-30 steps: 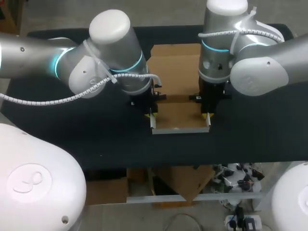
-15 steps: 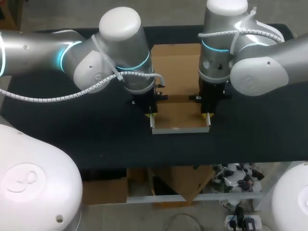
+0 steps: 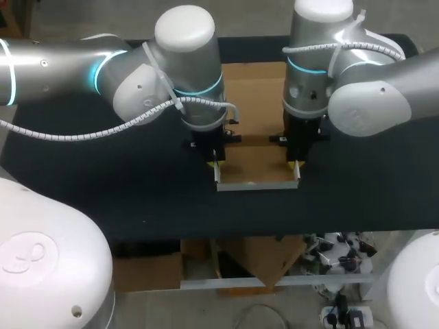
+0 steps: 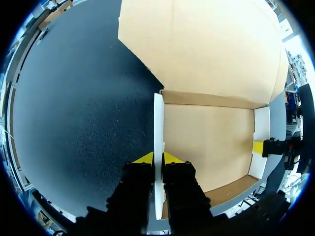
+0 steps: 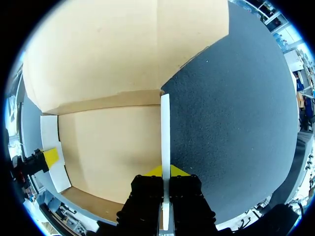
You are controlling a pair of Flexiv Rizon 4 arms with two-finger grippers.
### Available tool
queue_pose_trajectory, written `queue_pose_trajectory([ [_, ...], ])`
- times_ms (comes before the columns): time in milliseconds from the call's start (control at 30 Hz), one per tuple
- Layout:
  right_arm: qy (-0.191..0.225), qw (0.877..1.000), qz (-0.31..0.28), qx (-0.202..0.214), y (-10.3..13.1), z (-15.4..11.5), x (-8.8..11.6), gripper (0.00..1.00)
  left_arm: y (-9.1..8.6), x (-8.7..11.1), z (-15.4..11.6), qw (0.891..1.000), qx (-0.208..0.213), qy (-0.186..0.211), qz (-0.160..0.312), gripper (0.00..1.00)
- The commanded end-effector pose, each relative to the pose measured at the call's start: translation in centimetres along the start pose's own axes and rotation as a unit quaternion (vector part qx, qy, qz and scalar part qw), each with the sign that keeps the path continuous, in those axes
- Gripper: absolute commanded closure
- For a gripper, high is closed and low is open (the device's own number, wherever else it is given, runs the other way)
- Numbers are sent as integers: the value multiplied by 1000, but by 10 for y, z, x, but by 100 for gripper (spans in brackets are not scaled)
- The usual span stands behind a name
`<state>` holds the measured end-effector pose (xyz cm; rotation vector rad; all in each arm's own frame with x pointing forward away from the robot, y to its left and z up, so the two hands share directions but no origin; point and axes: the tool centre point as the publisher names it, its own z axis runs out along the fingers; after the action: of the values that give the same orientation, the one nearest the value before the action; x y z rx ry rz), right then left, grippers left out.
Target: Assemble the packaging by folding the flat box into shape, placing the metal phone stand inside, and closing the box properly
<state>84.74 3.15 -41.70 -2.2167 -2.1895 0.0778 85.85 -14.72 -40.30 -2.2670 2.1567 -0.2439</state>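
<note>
Tan and half-formed, the cardboard box (image 3: 255,168) sits mid-table on the black tabletop (image 3: 96,192), its lid panel (image 3: 250,86) lying flat behind. The left gripper (image 3: 215,166) pinches the white-edged left side wall (image 4: 158,123) upright; the right gripper (image 3: 296,166) pinches the opposite wall (image 5: 165,128). Squaring this fold likely calls for both walls held vertical and level, with an even squeeze.

A dark, almost black counter (image 3: 103,199) spans the scene from left to right, with its far corners rounded and its near edge running straight across. Seen close in the wrist views, its surface (image 4: 74,123) is matte and finely speckled (image 5: 236,113). Soft, even light lies over it, greyer towards the far side.
</note>
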Motion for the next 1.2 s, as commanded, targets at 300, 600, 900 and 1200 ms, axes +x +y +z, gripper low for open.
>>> queue_pose_trajectory([
  [300,-1,1000,0,0,0,0,-1,100,-1,0,10,1000,-2,-16,-5,87],
  [600,-1,1000,0,0,0,0,-1,100,-1,-1,11,1000,-4,-16,-8,96],
  [900,-1,1000,0,0,0,0,-1,100,-1,-2,9,1000,-2,-18,-7,100],
  [1200,-6,1000,-3,-5,-1,-2,0,100,0,-2,8,1000,3,-22,-5,100],
])
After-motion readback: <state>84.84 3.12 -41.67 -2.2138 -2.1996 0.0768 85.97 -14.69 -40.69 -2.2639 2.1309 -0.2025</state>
